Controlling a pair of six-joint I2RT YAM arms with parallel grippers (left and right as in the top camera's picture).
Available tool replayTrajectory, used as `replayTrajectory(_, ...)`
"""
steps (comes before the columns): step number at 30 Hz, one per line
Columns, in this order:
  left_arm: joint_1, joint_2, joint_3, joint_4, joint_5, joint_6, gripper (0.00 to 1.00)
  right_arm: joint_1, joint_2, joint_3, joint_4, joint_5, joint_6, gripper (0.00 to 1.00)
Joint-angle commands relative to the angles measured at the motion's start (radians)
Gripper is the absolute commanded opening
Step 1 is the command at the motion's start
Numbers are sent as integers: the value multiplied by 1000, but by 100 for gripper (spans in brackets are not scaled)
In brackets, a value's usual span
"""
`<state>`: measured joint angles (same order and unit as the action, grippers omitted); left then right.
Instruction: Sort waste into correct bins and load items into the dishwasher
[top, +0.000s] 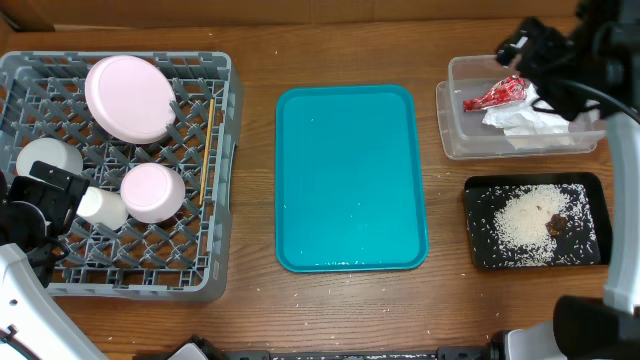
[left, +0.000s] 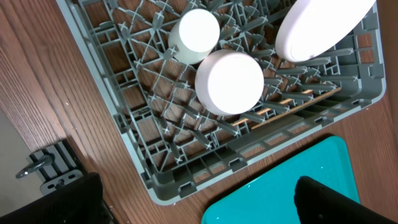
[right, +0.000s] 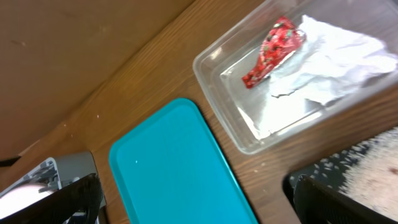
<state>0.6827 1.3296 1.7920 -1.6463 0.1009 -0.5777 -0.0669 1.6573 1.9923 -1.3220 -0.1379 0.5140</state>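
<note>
The grey dish rack (top: 222, 200) at the left holds a large pale pink plate (top: 128, 97), a white round dish (top: 48, 160), a small white cup (top: 103, 207), an upturned pale bowl (top: 153, 192) and chopsticks (top: 207, 150). The clear tub (top: 455, 135) holds the red wrapper (top: 497, 95) and the white napkin (top: 530, 120). The black tray (top: 478, 225) holds rice (top: 520, 222) and a brown scrap (top: 556, 223). My left gripper (top: 30, 215) (left: 199, 196) is open and empty over the rack's corner. My right gripper (top: 530, 50) (right: 193, 193) is open and empty, high near the tub.
The teal serving tray (top: 350, 180) lies bare in the middle, between the rack and the bins. The left wrist view shows the cup (left: 194, 34), the bowl (left: 230, 81) and the plate (left: 317, 28). The right wrist view shows the wrapper (right: 273, 50) and the napkin (right: 336, 62).
</note>
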Motion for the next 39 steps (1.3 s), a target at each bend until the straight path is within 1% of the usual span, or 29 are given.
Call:
replayTrajectory(1,5,-1,13,1,-11,-13,100,-10,-3,16,-26,35,-74,100)
replayTrajectory(4,5,-1,13,1,-11,-13,100,-9,4,16,-91,137,-67,100)
replayTrajectory(7,5,-1,13,1,-11,-13,100,-10,6,11,-169,219,40,100)
replayTrajectory(12,5,-1,13,1,-11,-13,100,-9,6,11,-294,242,119,100)
replayTrajectory(15,5,-1,13,1,-11,-13,100,-7,6,9,-371,242,91,100)
replayTrajectory(17,5,-1,13,1,-11,-13,100,-4,3,-12,-372,195,14,100)
replayTrajectory(19,5,-1,13,1,-11,-13,100,-4,3,-39,-371,142,-31,100)
replayTrajectory(26,5,-1,13,1,-11,-13,100,-1,3,-133,-342,83,-36,100)
replayTrajectory(30,5,-1,13,1,-11,-13,100,0,3,-134,-305,-22,-43,100)
replayTrajectory(31,5,-1,13,1,-11,-13,100,1,3,-134,-294,-74,-71,100)
replayTrajectory(35,5,-1,13,1,-11,-13,100,27,3,-134,-279,-301,-278,100)
replayTrajectory(39,5,-1,13,1,-11,-13,100,72,-11,-134,-285,-308,-290,100)
